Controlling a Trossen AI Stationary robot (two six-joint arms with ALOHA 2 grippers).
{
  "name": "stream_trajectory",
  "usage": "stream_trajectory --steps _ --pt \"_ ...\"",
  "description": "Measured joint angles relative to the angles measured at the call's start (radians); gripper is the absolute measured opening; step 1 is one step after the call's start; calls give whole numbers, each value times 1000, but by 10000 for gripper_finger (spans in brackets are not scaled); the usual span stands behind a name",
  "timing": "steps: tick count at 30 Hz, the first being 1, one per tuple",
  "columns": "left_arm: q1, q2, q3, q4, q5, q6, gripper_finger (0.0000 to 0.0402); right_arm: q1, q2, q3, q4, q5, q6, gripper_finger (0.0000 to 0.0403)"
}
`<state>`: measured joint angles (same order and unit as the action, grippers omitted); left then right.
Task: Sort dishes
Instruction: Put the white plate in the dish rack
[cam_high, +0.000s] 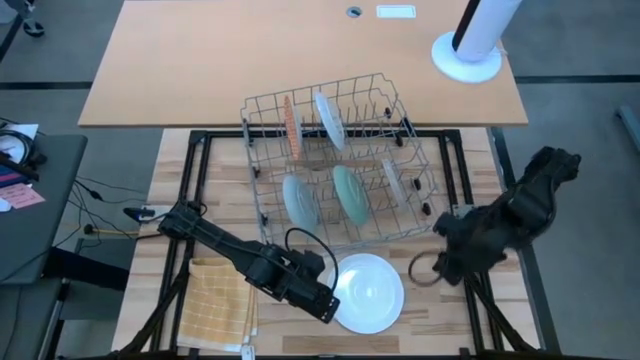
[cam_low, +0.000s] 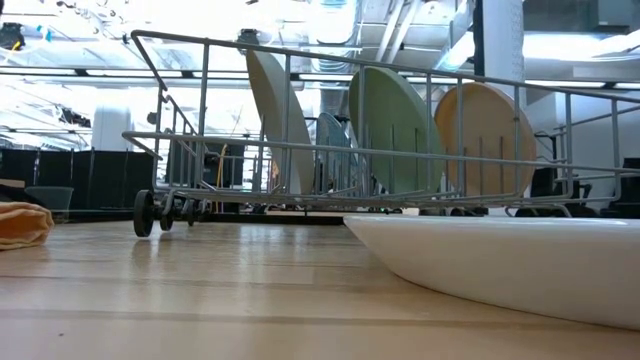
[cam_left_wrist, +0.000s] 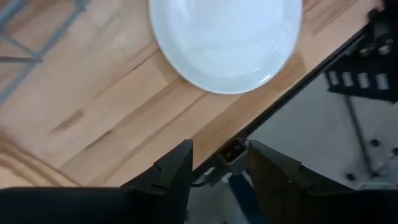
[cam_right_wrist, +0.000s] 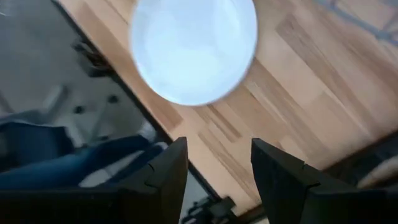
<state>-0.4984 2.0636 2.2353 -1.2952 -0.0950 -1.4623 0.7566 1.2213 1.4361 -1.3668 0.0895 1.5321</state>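
Two hands flank one loose dish. Left hand (cam_high: 328, 306), lower centre of the high view: fingers parted, grasping nothing, its tip at the left rim of the white plate (cam_high: 367, 292). Right hand (cam_high: 432, 262), right of centre: fingers likewise parted and empty, just off the plate's upper right rim, slightly farther away. White plate: lies flat, face up, on the table (cam_high: 450, 320), below the wire rack (cam_high: 262, 140). Round, so no long axis; the rim is the only purchase. Rack holds five plates on edge: orange-patterned plate (cam_high: 293, 125), white, two teal, one pale. Judgement: left hand nearer, plate to its right.
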Motion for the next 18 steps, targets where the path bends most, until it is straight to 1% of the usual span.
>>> stream_trajectory --steps 3,5,7,12,18 --pt "-2 0 0 -51 -17 10 149 33 62 -12 -29 0 42 189" --pt "-1 0 0 -81 -37 11 149 41 89 -45 -12 -1 76 198" --pt "-3 0 0 -95 -41 11 149 43 95 -100 66 -2 102 208" --pt "-23 0 0 -78 -49 7 149 49 87 -276 335 -4 178 230" --pt "-38 0 0 -78 -66 -30 149 62 90 -404 476 -3 280 235"
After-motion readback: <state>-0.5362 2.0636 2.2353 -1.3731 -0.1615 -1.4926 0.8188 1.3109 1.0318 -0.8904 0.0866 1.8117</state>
